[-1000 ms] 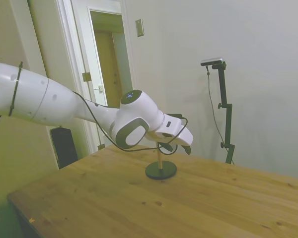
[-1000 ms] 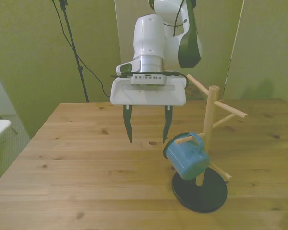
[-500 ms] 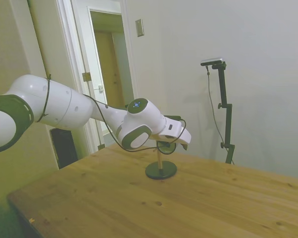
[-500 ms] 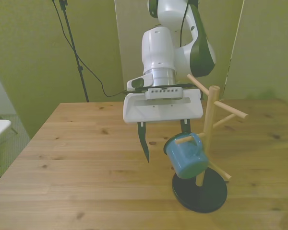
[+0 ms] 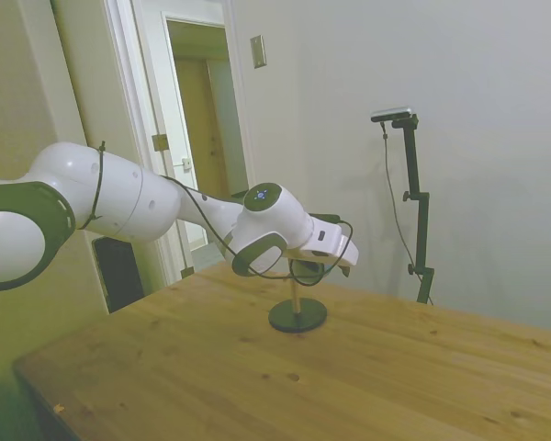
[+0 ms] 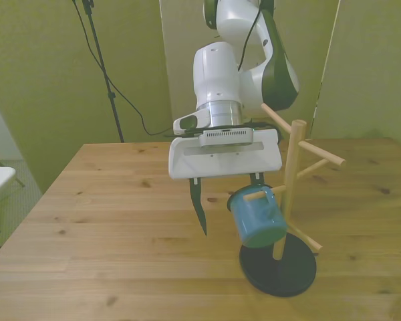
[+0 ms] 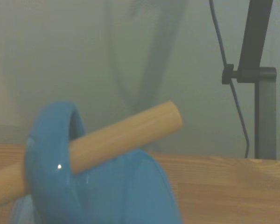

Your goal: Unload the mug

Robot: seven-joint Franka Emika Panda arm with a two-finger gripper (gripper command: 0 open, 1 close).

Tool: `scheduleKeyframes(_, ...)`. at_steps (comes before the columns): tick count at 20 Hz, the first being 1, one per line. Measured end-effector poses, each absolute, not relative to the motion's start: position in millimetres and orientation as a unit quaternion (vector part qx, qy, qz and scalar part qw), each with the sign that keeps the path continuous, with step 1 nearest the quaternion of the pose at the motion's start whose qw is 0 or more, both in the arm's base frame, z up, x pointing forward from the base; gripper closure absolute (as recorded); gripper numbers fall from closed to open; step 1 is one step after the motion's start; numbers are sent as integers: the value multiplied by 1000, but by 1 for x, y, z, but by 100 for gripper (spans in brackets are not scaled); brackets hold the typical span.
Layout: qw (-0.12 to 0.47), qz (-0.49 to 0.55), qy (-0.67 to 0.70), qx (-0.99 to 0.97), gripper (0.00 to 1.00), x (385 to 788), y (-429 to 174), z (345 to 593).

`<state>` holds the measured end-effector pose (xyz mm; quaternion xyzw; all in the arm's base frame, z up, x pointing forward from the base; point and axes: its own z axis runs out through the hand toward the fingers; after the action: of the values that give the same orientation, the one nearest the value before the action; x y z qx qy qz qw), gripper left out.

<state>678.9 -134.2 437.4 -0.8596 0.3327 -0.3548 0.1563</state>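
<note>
A wooden mug tree [image 6: 291, 174] with angled pegs stands upright on a round black base [image 6: 279, 269], on the wooden table [image 6: 107, 254]. A doorway [image 5: 197, 119] is visible behind.

White arm stretched out low and near-horizontal in the side view, elbow bent, wrist pitched down. End effector [image 6: 228, 200] points down with its flat white body square to the front camera, dark fingers spread apart. One finger [image 6: 198, 210] hangs fully visible on the front view's left; the other is mostly hidden, only its upper part showing.
</note>
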Motion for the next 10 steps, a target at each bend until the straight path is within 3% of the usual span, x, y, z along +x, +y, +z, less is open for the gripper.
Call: scheduleKeyframes(10,162,-341,317,-870,100,677,-125,426)
